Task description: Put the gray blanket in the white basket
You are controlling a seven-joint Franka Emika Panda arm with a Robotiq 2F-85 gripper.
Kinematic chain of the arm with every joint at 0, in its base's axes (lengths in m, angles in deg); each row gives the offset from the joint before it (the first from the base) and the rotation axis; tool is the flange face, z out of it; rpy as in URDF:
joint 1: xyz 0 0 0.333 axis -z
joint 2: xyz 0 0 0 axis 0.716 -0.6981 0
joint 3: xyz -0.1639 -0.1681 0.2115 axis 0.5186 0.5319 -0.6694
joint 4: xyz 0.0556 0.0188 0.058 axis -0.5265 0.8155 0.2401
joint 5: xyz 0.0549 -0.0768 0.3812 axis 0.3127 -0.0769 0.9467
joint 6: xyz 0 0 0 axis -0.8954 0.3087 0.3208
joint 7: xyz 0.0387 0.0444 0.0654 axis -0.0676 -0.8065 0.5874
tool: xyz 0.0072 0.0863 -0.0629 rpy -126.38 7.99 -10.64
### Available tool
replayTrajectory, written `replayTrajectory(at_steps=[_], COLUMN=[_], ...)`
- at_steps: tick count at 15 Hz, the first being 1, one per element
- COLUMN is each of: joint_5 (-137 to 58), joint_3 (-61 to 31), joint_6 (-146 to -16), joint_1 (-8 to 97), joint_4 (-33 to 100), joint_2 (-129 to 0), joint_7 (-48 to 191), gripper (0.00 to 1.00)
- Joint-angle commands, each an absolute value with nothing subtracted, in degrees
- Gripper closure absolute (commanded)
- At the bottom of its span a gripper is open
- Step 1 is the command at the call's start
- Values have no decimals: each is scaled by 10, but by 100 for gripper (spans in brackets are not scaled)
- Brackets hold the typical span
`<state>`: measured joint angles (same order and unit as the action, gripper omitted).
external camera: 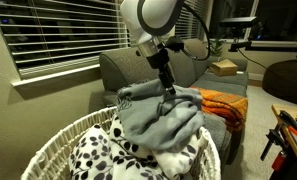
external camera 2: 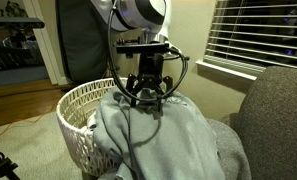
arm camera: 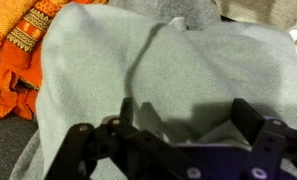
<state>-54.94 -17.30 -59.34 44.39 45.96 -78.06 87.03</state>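
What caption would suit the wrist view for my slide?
Open tool over the gray blanket, with an orange blanket at the upper left.

A gray sofa [external camera: 123,68] carries the gray blanket [external camera: 163,118], heaped in loose folds at its seat and spilling over the rim of the white basket [external camera: 53,145] just beside it. An orange blanket [external camera: 225,103] is bunched on the cushion alongside, and the wrist view shows the two fabrics touching. Inside the basket a white blanket with black spots [external camera: 100,152] lies partly under the gray one, and in an exterior view the basket stands on a beige carpet [external camera 2: 13,105].
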Motion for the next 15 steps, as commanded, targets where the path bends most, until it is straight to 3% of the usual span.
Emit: replayTrajectory(at_steps=[1,15], joint_5=[-555,-544], joint_3=[-170,-176], joint_6=[-631,-671], joint_1=[452,455], joint_4=[512,561], joint_2=[-742,-713], joint_7=[854,863], gripper=[0,0])
